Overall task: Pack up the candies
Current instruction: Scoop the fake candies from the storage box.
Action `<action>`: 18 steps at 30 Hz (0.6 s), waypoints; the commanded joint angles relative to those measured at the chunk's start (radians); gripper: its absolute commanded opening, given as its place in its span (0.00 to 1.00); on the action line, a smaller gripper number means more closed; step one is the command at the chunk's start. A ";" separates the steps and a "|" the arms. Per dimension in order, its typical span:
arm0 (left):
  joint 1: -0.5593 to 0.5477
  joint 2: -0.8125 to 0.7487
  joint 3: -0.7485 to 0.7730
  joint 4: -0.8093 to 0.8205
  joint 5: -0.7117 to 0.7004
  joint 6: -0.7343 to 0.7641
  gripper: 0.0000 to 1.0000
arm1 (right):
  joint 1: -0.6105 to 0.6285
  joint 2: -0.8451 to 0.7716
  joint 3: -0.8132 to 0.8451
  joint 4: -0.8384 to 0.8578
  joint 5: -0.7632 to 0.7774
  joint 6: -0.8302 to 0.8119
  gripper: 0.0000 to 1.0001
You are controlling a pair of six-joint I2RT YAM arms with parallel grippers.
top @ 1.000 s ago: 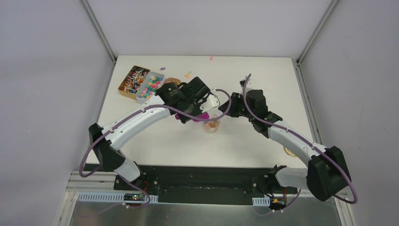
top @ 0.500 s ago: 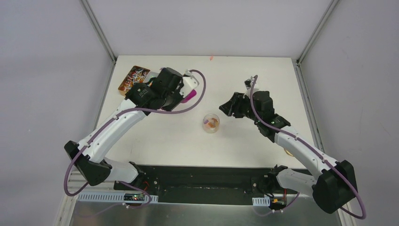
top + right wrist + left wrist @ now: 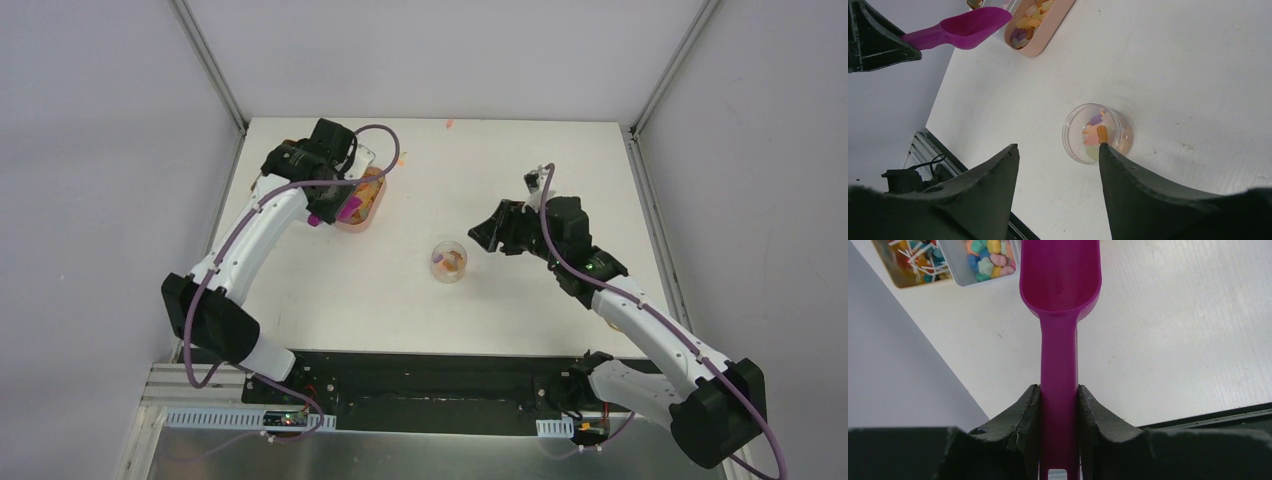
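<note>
**Top external view**
- Left gripper [image 3: 335, 198]: clenched on the magenta scoop [image 3: 350, 208], at the peach tray [image 3: 360, 224], far left of the table [image 3: 560, 150].
- Right gripper [image 3: 488, 232]: near the clear jar [image 3: 437, 268], apart from it.
- Candies [image 3: 454, 264]: some in the jar, mid-table.

**Left wrist view**
- Scoop handle gripped tight between both fingers [image 3: 1028, 412]; the bowl is empty.
- White tub [image 3: 985, 282] of pastel candies and brown box [image 3: 908, 284] of white-sticked pieces lie beyond the scoop.

**Right wrist view**
- Fingers [image 3: 998, 175] spread, grasping nothing.
- The jar stands on the table beyond them, holding orange, purple and green candies.
- Tray at top holds more candies; the scoop bowl is just beside it.
</note>
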 commanded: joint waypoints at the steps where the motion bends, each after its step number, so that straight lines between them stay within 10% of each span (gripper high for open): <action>1: 0.013 0.056 0.069 -0.060 -0.006 -0.037 0.00 | -0.004 -0.025 0.033 -0.033 -0.017 -0.040 0.62; 18: 0.028 0.275 0.251 -0.166 -0.090 -0.020 0.00 | -0.005 -0.075 0.010 -0.056 0.005 -0.027 0.63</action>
